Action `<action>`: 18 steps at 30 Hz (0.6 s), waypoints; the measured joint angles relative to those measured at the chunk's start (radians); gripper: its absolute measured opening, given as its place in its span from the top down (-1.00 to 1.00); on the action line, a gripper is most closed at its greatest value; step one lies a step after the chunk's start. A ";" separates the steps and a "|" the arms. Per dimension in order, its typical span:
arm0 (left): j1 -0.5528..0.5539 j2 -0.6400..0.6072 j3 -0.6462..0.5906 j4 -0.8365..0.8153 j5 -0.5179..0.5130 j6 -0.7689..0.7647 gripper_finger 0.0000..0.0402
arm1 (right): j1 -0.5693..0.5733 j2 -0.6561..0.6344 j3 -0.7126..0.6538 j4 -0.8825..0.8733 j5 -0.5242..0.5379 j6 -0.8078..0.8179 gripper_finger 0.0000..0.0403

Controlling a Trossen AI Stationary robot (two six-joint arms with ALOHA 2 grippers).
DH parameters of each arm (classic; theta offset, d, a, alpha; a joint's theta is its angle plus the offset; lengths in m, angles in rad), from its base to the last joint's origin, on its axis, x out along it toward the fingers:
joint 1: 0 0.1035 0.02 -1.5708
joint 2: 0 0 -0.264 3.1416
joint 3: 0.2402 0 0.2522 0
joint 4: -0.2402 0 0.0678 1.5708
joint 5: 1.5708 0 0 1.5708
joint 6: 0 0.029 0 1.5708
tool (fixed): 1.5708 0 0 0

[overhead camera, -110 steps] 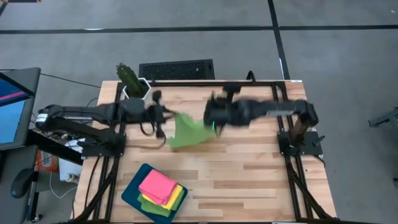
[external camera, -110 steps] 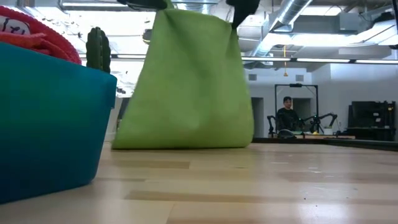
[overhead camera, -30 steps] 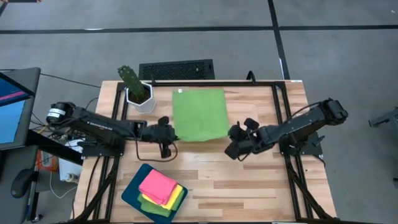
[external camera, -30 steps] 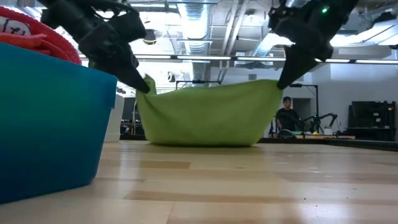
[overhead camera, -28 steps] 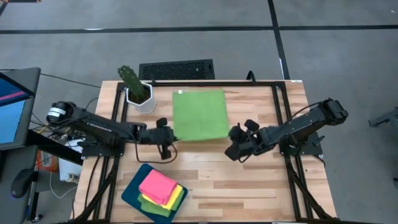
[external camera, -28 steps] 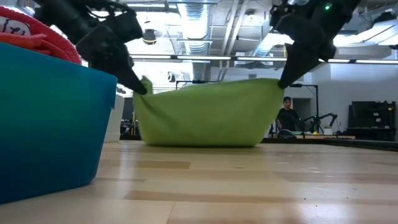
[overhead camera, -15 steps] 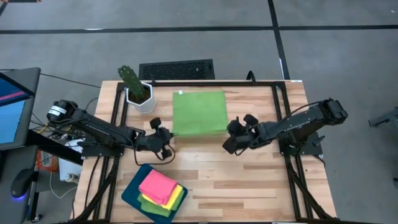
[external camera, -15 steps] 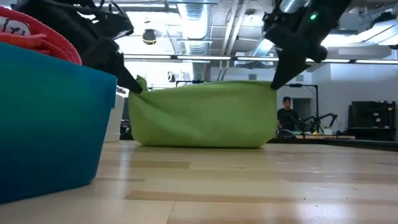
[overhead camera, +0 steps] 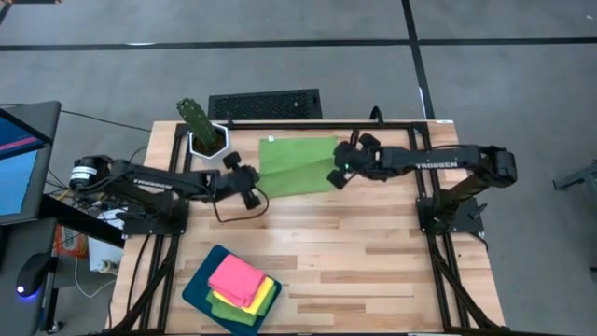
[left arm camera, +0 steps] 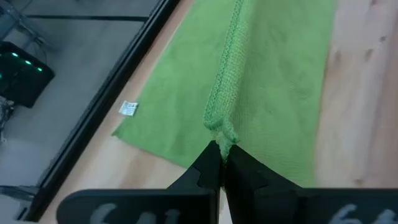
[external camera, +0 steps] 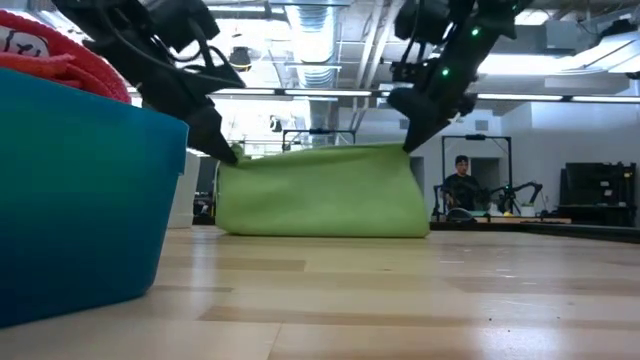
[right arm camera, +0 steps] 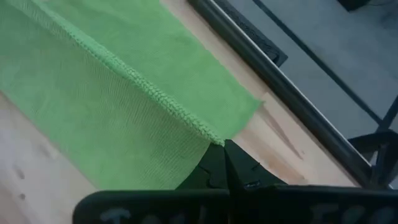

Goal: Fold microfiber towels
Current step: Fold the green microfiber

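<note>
Hands pinched shut, left hand [overhead camera: 250, 189] and right hand [overhead camera: 336, 175], we hold the green towel's [overhead camera: 297, 154] near corners off the bench [overhead camera: 373, 261]; carry both level to the far edge.

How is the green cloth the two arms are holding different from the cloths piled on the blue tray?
The green towel is spread at the table's far side, its near edge lifted off the wood; the stacked towels lie folded small on the teal tray at the near edge. The left gripper and right gripper each pinch a corner of it with shut jaws; nothing touches the stack. The stack shows pink, yellow and green.
</note>
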 joint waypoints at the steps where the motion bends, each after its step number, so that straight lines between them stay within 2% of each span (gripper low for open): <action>1: 0.026 0.000 0.000 0.004 0.024 0.017 1.00 | -0.021 0.004 0.000 0.012 -0.012 -0.015 1.00; 6: 0.156 0.000 0.001 0.044 0.101 0.097 1.00 | -0.093 0.054 0.002 0.067 -0.032 -0.075 1.00; 10: 0.244 0.001 0.000 0.098 0.218 0.148 1.00 | -0.127 0.132 -0.003 0.085 -0.040 -0.114 1.00; 15: 0.330 0.001 0.000 0.125 0.281 0.177 1.00 | -0.144 0.184 0.000 0.132 -0.031 -0.158 1.00; 18: 0.366 0.001 0.000 0.125 0.353 0.181 1.00 | -0.152 0.185 0.001 0.122 -0.022 -0.162 1.00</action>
